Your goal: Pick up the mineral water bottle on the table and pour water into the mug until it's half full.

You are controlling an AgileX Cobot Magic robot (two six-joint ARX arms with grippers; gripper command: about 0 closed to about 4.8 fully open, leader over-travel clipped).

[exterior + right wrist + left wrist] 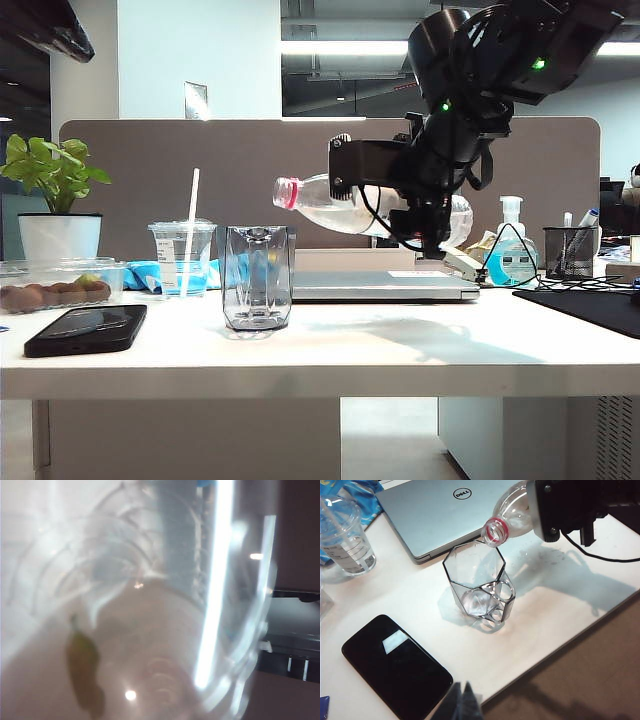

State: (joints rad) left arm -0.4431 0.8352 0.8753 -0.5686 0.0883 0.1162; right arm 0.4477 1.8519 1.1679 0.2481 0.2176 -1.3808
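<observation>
Right gripper [400,195] clamps the bottle [320,205], tipped nearly level, mouth above the mug [257,277] on the table [400,350]. Left gripper [465,702]: shut, empty.

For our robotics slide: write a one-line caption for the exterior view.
Right gripper holds the mineral water bottle nearly level, mouth above the mug on the table.

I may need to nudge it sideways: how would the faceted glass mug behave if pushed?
The mug looks like thick glass with a broad flat base, so it would probably slide on the smooth table rather than tip. Nearly empty, it should move easily. Being glass, it is likely breakable.
</observation>
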